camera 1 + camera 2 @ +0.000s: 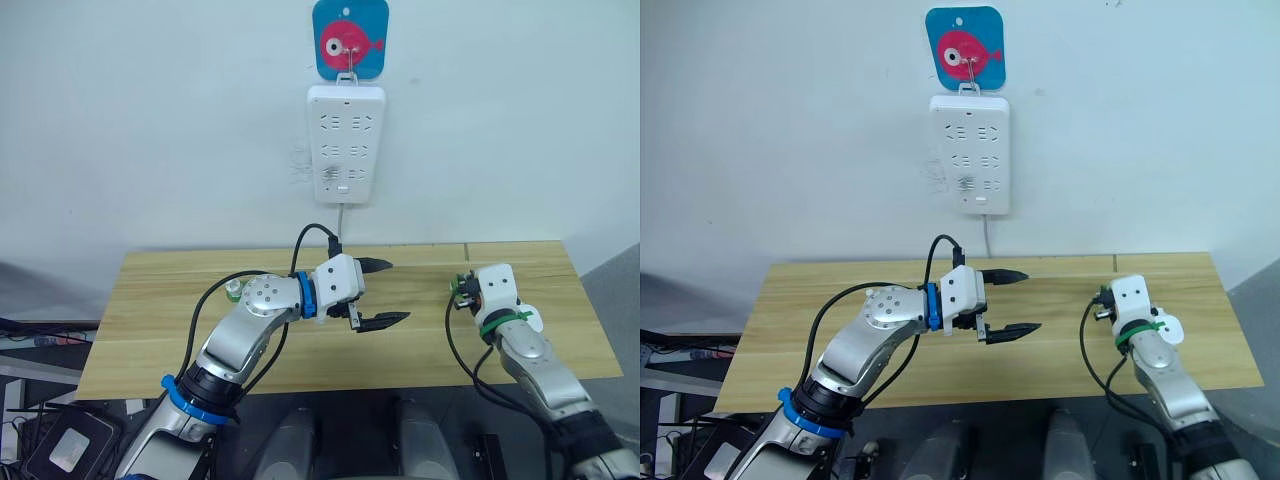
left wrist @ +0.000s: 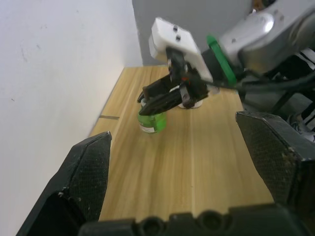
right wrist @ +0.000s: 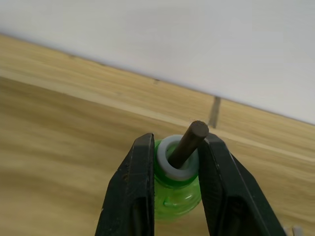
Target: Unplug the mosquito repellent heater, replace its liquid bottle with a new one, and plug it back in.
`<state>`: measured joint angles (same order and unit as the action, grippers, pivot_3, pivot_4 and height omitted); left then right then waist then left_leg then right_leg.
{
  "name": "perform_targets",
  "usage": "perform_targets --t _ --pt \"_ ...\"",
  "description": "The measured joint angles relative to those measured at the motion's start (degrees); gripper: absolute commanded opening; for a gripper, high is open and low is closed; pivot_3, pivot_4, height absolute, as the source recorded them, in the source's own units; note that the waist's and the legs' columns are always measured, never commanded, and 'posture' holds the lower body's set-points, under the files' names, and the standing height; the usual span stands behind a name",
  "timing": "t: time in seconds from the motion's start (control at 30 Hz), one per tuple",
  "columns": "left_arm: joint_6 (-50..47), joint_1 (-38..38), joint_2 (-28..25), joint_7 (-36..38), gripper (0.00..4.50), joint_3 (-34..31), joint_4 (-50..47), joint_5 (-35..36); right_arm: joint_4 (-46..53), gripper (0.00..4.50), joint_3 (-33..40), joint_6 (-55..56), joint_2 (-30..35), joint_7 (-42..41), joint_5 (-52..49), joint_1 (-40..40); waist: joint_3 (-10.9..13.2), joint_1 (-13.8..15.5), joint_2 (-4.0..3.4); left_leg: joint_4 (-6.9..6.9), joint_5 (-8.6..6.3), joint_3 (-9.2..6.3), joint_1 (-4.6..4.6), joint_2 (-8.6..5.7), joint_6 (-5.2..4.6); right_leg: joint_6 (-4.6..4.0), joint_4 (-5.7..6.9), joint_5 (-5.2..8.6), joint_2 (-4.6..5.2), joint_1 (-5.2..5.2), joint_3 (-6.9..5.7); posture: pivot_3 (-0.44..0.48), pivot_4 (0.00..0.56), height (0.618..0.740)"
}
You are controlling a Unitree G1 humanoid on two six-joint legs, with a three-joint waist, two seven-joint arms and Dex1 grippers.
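At frame right, the right hand (image 3: 174, 189) is clamping a green bottle (image 3: 176, 194); the left hand (image 1: 380, 293) is hanging wide open, empty, mid-frame.

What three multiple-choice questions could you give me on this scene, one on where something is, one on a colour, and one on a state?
1. Where does the power strip sit?
A. flat on the table
B. on the wall under the fish hook
C. on the floor

2. What colour is the bottle between the right gripper's fingers?
A. green
B. red
C. blue

3. How are the left gripper's fingers?
A. shut on a bottle
B. spread open, empty
C. shut on a cable

Answers: 1 B, it hangs below the fish hook. 2 A, the right wrist view shows green plastic. 3 B, there is a clear gap between them.
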<state>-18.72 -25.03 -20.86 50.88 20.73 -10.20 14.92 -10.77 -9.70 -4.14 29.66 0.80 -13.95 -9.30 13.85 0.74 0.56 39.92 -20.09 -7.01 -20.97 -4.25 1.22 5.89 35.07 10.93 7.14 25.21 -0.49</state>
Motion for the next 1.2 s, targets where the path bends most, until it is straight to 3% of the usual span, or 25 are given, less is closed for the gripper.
perform_targets --t 0.17,0.37,0.6,0.7,0.73,0.87,1.07,1.2 --pt "0.39 -0.25 -0.46 -0.09 4.5 -0.7 0.92 -0.57 -9.94 0.82 2.69 4.42 -4.29 -1.45 4.06 -4.05 0.0 -0.16 0.0 -0.01 0.0 -0.09 -0.01 -0.03 0.0 0.0 -0.02 0.0 0.01 0.0 0.0 0.099 0.265 0.74" --pt "1.66 0.96 -0.39 -0.8 4.5 -0.92 1.26 -1.78 -13.67 0.82 6.74 6.41 -5.97 -4.56 5.31 -4.97 0.0 -0.2 0.0 -0.01 0.0 -0.2 0.01 -0.01 0.0 0.0 0.0 0.0 0.01 -0.02 0.0 0.106 0.271 0.74" --pt "1.74 3.07 -0.68 -1.96 4.5 -1.01 1.19 -2.53 -11.95 3.25 9.01 6.67 -6.25 -7.6 6.86 -2.8 0.0 -0.2 0.0 -0.01 0.0 -0.28 0.01 -0.02 0.0 0.0 0.0 0.0 0.01 -0.01 0.01 0.103 0.269 0.74" --pt "1.8 4.52 -0.35 -3.26 4.5 -1.59 0.52 -2.58 -6.33 4.36 9.44 6.76 -5.15 -9.73 7.36 -0.83 0.0 -0.3 -0.01 -0.01 0.0 -0.28 0.01 -0.02 0.0 0.0 0.01 0.0 0.01 0.0 0.02 0.098 0.268 0.74" --pt "1.89 5.83 -0.32 -4.13 4.5 -2.13 -0.3 -2.66 -3.14 4.47 9.65 6.59 -4.53 -10.68 7.43 -0.05 0.0 -0.31 -0.01 -0.02 0.0 -0.28 0.0 -0.02 0.0 0.0 0.01 0.0 0.01 0.03 0.03 0.098 0.268 0.74" --pt "3.48 13.13 0.12 -9.01 4.5 -4.02 -3.27 -4.0 10.01 4.47 10.58 2.26 -2.46 -14.48 6.52 0.46 0.0 -0.58 -0.02 -0.04 0.0 -0.3 0.01 0.01 0.01 0.0 0.01 0.0 0.01 0.03 0.03 0.079 0.273 0.74" --pt "9.16 32.27 8.77 -28.39 4.5 -12.55 -4.94 -9.31 25.82 4.47 3.16 -13.91 2.4 -31.14 -1.97 -3.09 0.1 -0.58 0.0 -0.06 -0.01 -0.35 0.02 0.01 -0.01 -0.06 -0.01 0.03 0.02 -0.02 0.03 0.088 0.3 0.74" --pt "12.1 38.63 13.15 -40.21 4.5 -20.53 -2.25 -11.96 30.42 4.47 -1.18 -20.34 5.92 -40.71 -5.27 -6.96 0.33 0.53 0.06 -0.03 -0.02 -0.4 0.03 0.02 -0.02 -0.07 -0.02 0.04 0.02 -0.08 -0.04 0.118 0.328 0.74"
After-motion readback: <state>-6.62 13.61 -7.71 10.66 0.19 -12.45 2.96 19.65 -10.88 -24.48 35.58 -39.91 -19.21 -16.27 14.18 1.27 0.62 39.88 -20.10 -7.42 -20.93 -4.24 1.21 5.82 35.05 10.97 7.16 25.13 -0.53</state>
